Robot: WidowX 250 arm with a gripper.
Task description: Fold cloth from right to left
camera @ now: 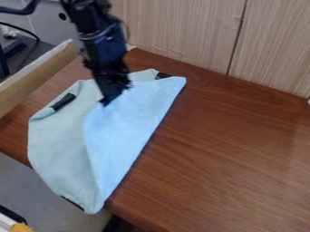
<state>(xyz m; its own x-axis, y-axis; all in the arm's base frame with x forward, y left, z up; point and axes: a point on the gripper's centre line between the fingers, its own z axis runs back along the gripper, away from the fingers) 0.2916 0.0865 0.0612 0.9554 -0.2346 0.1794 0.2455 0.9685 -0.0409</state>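
The gripper (pixel 108 100) hangs from the top edge over the upper middle of the cloth, its tip at the edge of a folded-over flap. The cloth (pixel 57 145) is pale blue-green and lies at the left of the table. Its brighter blue right part (pixel 124 131) is turned over toward the left, with a straight crease along the right side running from upper right down to the bottom corner. Whether the cloth is held between the fingertips is hidden.
The brown wooden table (pixel 224 149) extends to the right of the cloth. Wood-grained panels (pixel 181 31) stand behind it. A tan ledge (pixel 39 77) borders the upper left. The cloth's bottom corner hangs at the table's front edge.
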